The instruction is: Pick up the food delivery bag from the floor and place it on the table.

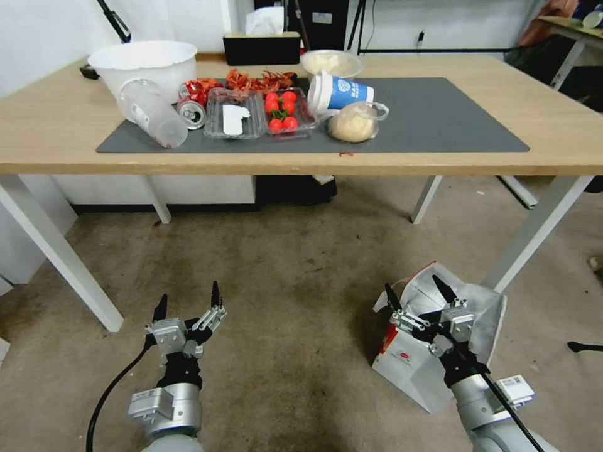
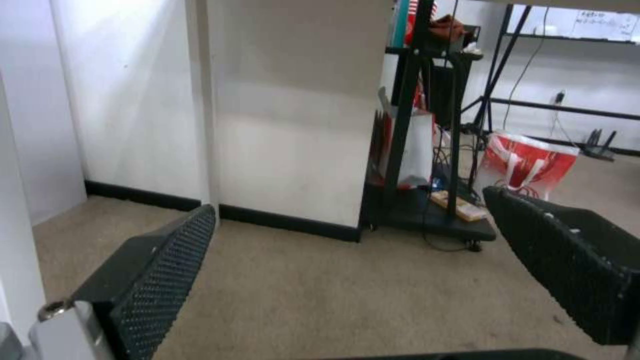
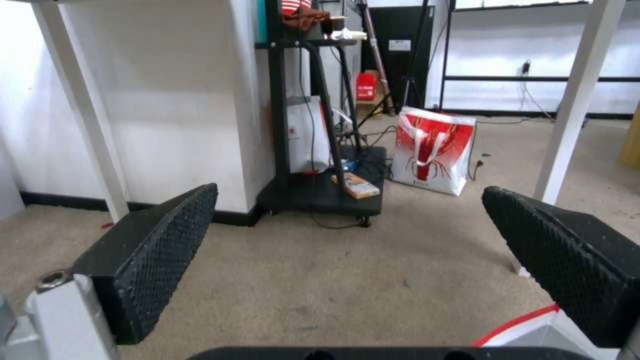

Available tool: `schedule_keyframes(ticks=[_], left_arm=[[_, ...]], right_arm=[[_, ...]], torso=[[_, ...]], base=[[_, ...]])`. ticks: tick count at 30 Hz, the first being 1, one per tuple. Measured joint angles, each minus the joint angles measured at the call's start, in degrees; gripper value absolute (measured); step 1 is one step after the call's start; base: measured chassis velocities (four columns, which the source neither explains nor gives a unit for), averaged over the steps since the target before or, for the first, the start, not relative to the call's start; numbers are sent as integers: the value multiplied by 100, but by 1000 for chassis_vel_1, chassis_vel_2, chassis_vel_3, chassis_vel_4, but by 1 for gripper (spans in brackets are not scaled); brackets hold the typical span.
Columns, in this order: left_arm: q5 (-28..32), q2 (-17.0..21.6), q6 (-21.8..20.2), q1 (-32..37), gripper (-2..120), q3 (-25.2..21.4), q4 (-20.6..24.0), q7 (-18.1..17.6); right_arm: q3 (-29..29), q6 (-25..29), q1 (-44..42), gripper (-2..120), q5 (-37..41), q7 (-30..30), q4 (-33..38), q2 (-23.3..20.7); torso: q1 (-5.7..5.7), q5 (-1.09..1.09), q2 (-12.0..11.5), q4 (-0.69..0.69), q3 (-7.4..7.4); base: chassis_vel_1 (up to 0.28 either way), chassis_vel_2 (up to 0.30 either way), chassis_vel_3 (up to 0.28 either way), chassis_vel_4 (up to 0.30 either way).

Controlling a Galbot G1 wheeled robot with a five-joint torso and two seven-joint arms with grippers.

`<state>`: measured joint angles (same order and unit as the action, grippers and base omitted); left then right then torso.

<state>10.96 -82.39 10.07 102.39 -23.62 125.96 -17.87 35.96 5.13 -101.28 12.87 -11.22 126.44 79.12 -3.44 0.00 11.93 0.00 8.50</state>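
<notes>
The food delivery bag (image 1: 414,361), white with red trim and a small round red logo, stands on the carpet at the lower right, beside a white table leg. Its silver foil lining (image 1: 487,307) shows at the open top. My right gripper (image 1: 416,292) hovers open right above the bag's top. A corner of the bag's red-edged rim (image 3: 527,327) appears in the right wrist view beside one fingertip (image 3: 567,265). My left gripper (image 1: 188,299) is open over bare carpet at the lower left. The table (image 1: 553,135), light wood with a dark grey mat (image 1: 440,119), stands ahead.
On the mat's left half lie a white bowl (image 1: 146,63), a clear tumbler (image 1: 152,114), a can (image 1: 190,110), plastic trays with tomatoes (image 1: 281,112), a blue cup (image 1: 339,93) and a bagged bun (image 1: 353,123). White table legs (image 1: 534,232) flank the carpet. A red-and-white bag (image 3: 432,150) stands beyond.
</notes>
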Motion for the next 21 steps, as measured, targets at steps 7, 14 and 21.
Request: schedule_keyframes(ticks=[7,14,21], left_arm=[[13,8,2,-1,100,1,-2,-5],[20,18,2,-9,100,-2,-18,-8],[18,10,2,-12,100,-2,-28,-6]], right_arm=[[-4,2,0,100,-6,0,-3,11],[0,9,4,100,-7,-11,-21,14],[15,10,8,100,0,-20,-23,6]], torso=[[21,0,-91,0,-69],[53,0,-266,0,-213],[82,0,-413,0,-331]], base=[[0,0,0,0],[0,0,0,0],[0,0,0,0]])
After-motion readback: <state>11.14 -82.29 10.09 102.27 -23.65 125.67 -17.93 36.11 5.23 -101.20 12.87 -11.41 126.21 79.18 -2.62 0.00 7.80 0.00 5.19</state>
